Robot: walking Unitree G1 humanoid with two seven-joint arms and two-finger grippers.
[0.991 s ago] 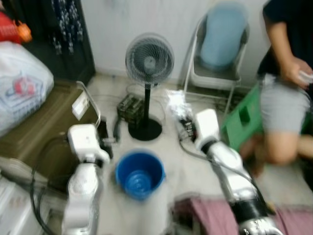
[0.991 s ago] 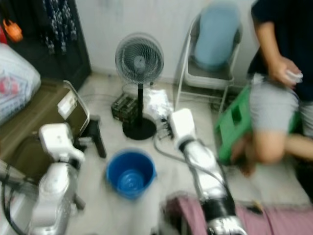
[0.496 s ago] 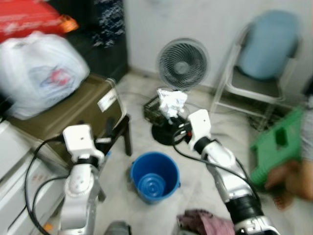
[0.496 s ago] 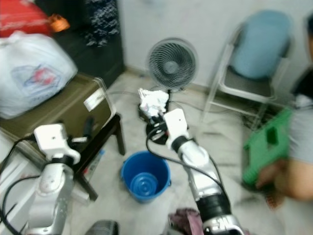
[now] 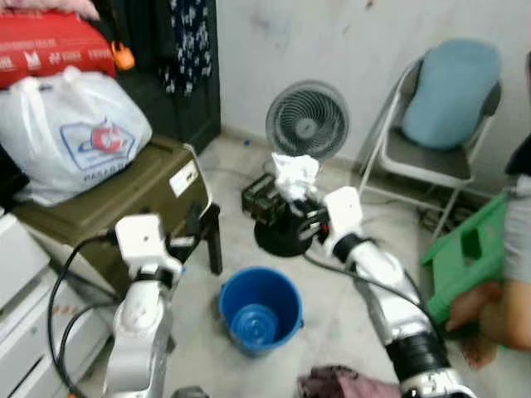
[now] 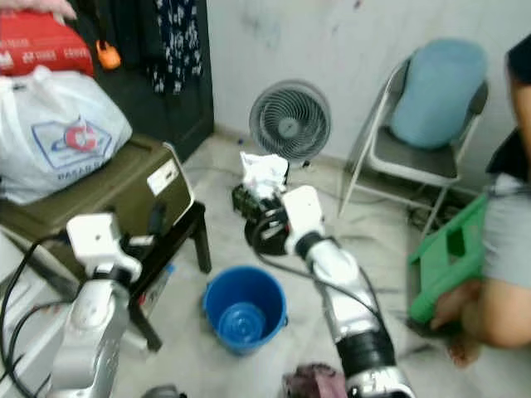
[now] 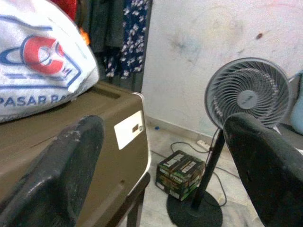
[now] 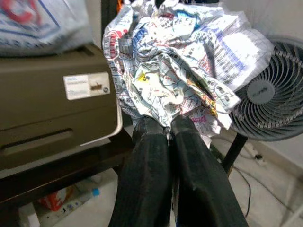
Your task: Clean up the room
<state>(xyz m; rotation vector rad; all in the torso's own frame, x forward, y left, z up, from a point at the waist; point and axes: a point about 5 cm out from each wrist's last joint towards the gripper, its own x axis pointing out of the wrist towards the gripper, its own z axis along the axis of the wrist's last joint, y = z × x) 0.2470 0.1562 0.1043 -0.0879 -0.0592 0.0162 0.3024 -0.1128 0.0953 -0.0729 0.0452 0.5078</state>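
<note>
From the left eye view, your right hand (image 5: 300, 217) is pinched tight on a crumpled wad of printed paper (image 5: 294, 174), which stands up above the fingers. The blue bucket (image 5: 260, 308) sits on the floor below that hand and a little back toward you, its mouth open upward; that drop line is what the coming move turns on, by my reading. Your right hand is nearer the bucket's mouth than the left hand (image 5: 189, 242), which hangs off to the bucket's other side, beside the olive trunk (image 5: 116, 199).

The right eye view tells the same story: paper (image 6: 262, 172) above the right hand, bucket (image 6: 244, 308) beneath and nearer you. Just beyond the hand stands a pedestal fan (image 6: 289, 124), and further out a folding chair (image 6: 415, 157) and a green stool (image 6: 448, 253) with a person (image 6: 502, 274) crouched next to it.

In the left wrist view, the left hand's two fingers (image 7: 57, 165) stand wide apart with nothing between them.

In the right wrist view, the fingers (image 8: 147, 179) are pressed together on the paper's lower edge, and the wad (image 8: 184, 66) balloons out past them. It looks light and springy.
</note>
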